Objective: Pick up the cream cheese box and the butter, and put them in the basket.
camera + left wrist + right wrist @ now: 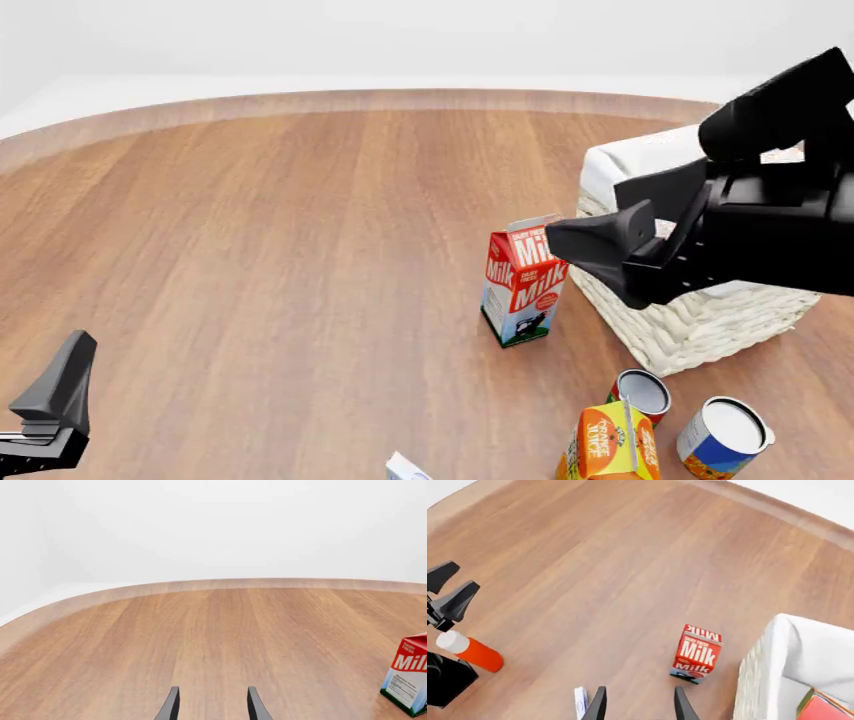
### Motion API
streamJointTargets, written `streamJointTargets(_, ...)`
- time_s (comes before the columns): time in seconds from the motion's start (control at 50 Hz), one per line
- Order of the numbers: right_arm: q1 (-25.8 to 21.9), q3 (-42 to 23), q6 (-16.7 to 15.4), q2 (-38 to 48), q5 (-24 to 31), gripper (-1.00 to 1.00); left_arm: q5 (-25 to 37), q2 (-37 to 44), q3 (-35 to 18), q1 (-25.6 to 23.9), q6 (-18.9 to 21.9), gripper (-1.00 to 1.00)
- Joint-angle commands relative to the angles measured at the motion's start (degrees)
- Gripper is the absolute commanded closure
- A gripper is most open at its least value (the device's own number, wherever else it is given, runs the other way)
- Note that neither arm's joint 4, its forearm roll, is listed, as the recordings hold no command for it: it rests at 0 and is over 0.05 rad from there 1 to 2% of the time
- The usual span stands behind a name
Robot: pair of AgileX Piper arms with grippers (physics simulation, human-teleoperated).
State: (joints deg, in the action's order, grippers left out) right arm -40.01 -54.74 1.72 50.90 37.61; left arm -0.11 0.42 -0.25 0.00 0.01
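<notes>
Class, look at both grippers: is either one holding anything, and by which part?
Nothing is held. The left gripper and right gripper both show open fingers with only bare table between them.

The cream woven basket [694, 325] stands near the table's right edge. A red box, apparently the butter [827, 707], lies inside. The cream cheese box [404, 468] pokes in at the near edge.

Milk carton [525, 285]: white "Milk" lettering on its red panels, readable in all three views; in the left wrist view the word is cut off at the frame edge, with small "DAIRY FRESH" above it and a panel of fine print too small to read. Juice carton [609, 445]: orange, with the word "JUICE" partly legible on its face. No other lettering can be read.
</notes>
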Motion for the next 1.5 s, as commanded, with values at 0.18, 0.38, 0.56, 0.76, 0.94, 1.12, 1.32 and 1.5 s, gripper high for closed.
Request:
streamJointTargets(0.18,-7.66,2.99,2.26,8.98,-1.76,-1.00,0.00,0.00,0.00,0.00,0.00,-1.00)
streamJointTargets(0.38,-7.94,5.54,2.01,10.18,-3.31,-1.00,0.00,0.00,0.00,0.00,0.00,-1.00)
streamJointTargets(0.56,-9.32,7.69,3.32,12.65,-4.79,-1.00,0.00,-0.01,0.00,0.01,0.00,-1.00)
streamJointTargets(0.76,-11.81,9.73,5.18,17.14,-8.62,-1.00,0.00,0.00,0.00,-0.01,-0.01,-1.00)
streamJointTargets(0.94,-14.55,11.21,7.11,20.61,-11.19,-1.00,0.00,0.01,0.00,0.00,0.00,-1.00)
streamJointTargets(1.12,-17.18,10.83,8.92,23.78,-13.02,-1.00,0.00,0.00,0.00,-0.01,0.00,-1.00)
streamJointTargets(1.32,-19.39,10.75,10.46,28.42,-16.07,-1.00,0.00,0.00,0.00,-0.01,0.00,-1.00)
streamJointTargets(1.5,-20.60,11.08,12.04,31.69,-18.46,-1.00,0.00,0.00,0.00,0.00,0.01,-1.00)
